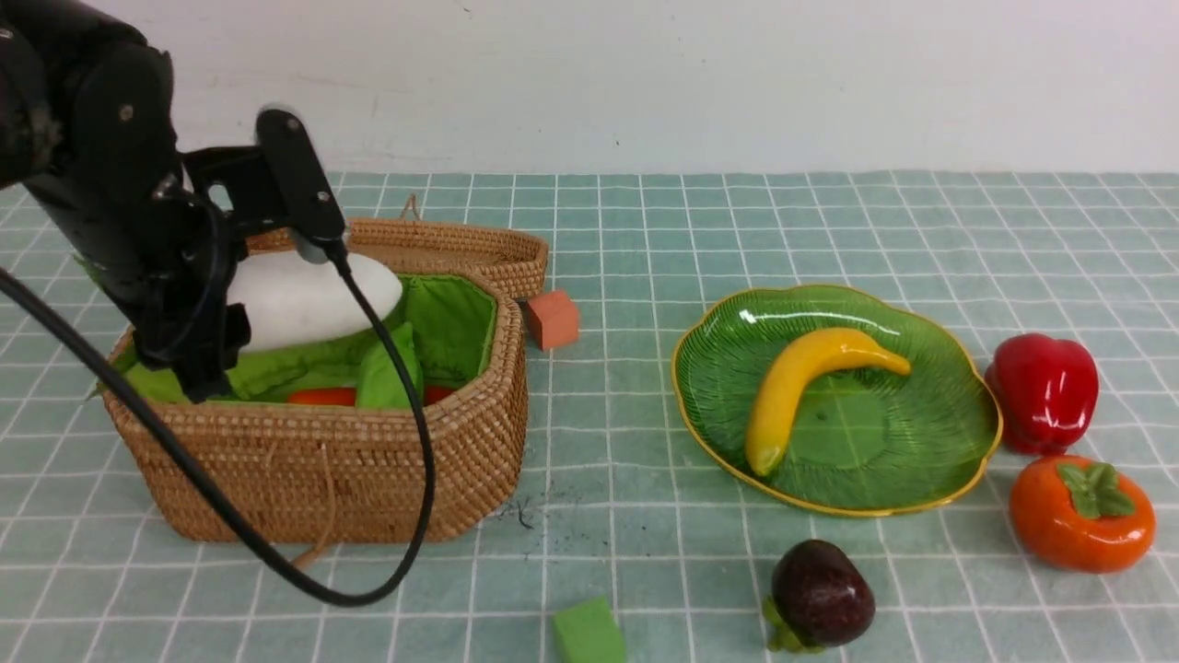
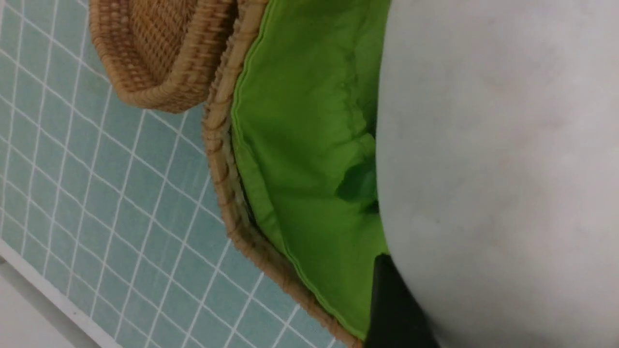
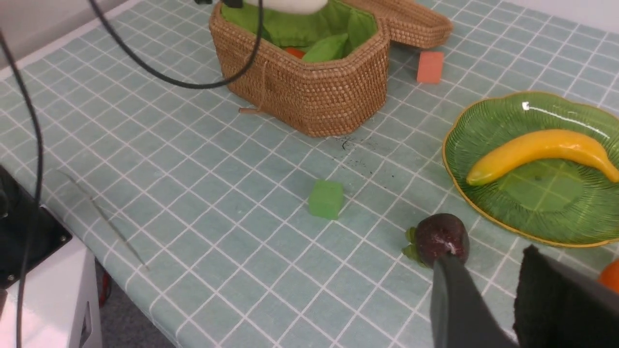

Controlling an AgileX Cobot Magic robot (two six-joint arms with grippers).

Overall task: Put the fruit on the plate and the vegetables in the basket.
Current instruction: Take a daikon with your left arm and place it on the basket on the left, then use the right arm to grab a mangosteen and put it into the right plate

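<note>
**Radish held over the basket, banana on the plate**

Nearest to me, my right gripper has its fingers parted with nothing between them, high above the table. The mangosteen lies on the cloth, on its side, its green calyx turned toward the near left. A green block sits to its left at the near edge. Further right stands the persimmon, calyx up, and just behind it the red pepper, beside the plate. The banana lies in the plate, its long axis running from the near left to the far right, with the curved far tip pointing right. On the left, the basket stands open, with a strip of orange carrot and a pointed green gourd low inside. My left gripper is clamped on the white radish above the lining; it lies roughly level, rounded end pointing right, the other end hidden by the arm. An orange cube rests just right of the basket, near the lid lying behind
</note>
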